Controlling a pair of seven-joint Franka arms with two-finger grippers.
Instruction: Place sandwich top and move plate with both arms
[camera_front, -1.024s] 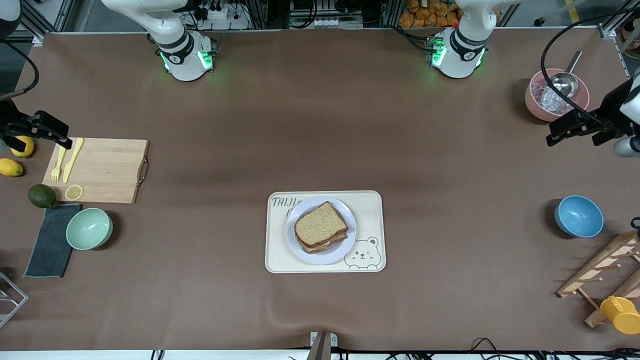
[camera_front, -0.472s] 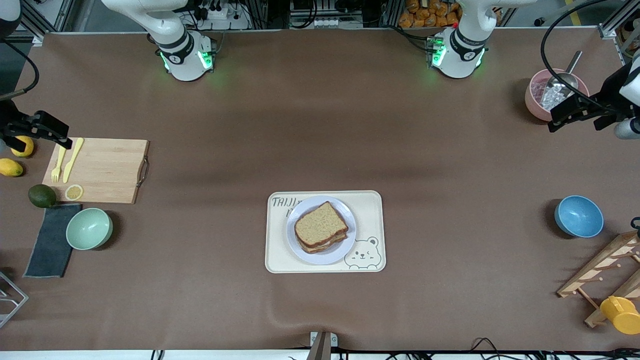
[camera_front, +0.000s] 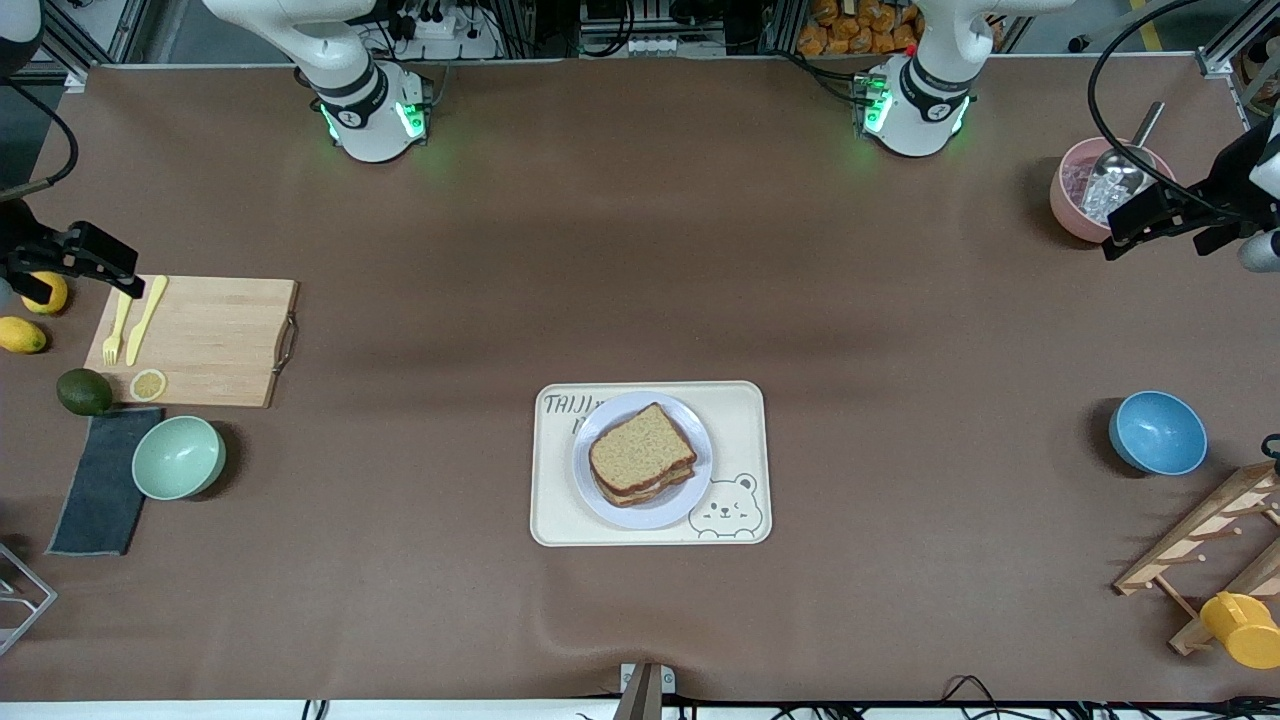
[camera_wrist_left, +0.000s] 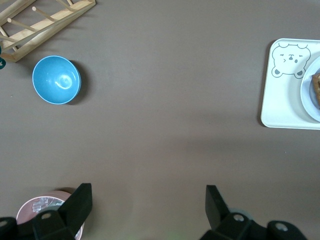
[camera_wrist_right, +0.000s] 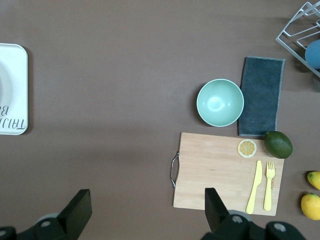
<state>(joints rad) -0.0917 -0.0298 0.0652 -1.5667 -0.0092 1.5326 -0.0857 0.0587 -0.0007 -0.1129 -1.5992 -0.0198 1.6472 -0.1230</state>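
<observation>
On the plate (camera_front: 643, 459) the sandwich top (camera_front: 640, 450) already sits. Both left gripper (camera_front: 1150, 225) and right gripper (camera_front: 85, 262) hang open at table ends, 3 and 9 o'clock; you'd bring them in next

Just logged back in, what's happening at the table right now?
Nothing is being handled. The sandwich top already lies on the stacked sandwich, on the plate, which sits on the bear tray mid-table. The left end effector hangs open over the pink bowl at the left arm's end of the table. The right end effector hangs open over the corner of the cutting board by the yellow fork and knife. Neither touches the plate.
</observation>
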